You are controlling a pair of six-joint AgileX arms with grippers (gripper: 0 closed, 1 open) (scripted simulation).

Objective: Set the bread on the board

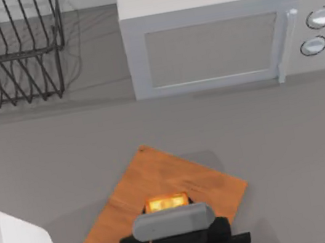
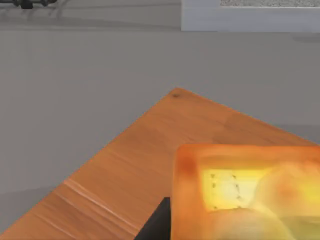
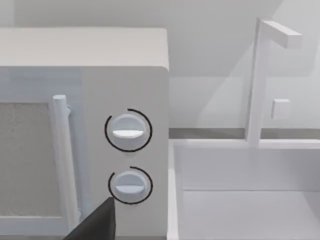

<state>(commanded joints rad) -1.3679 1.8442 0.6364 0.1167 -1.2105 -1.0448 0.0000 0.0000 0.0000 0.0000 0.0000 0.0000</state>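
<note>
Over the near half of the flat, square, orange-brown wooden board (image 1: pixel 161 187), the left jaws (image 1: pixel 168 211) are closed on the small golden-yellow toasted bread (image 1: pixel 167 203), carrying it low above the grain so the drop will be short. Whether it touches the wood I cannot tell. The right arm sits parked facing the white microwave (image 3: pixel 85 140).

Counter (image 1: pixel 42 148): flat grey surface. Board (image 1: pixel 178 178) lies flat on it at the near middle, turned diamond-wise, one corner toward the microwave (image 1: pixel 228 29). Microwave stands at the far side, right of centre, door facing the board, well apart from it. Wire dish rack (image 1: pixel 7 54) stands at the far left corner.
</note>
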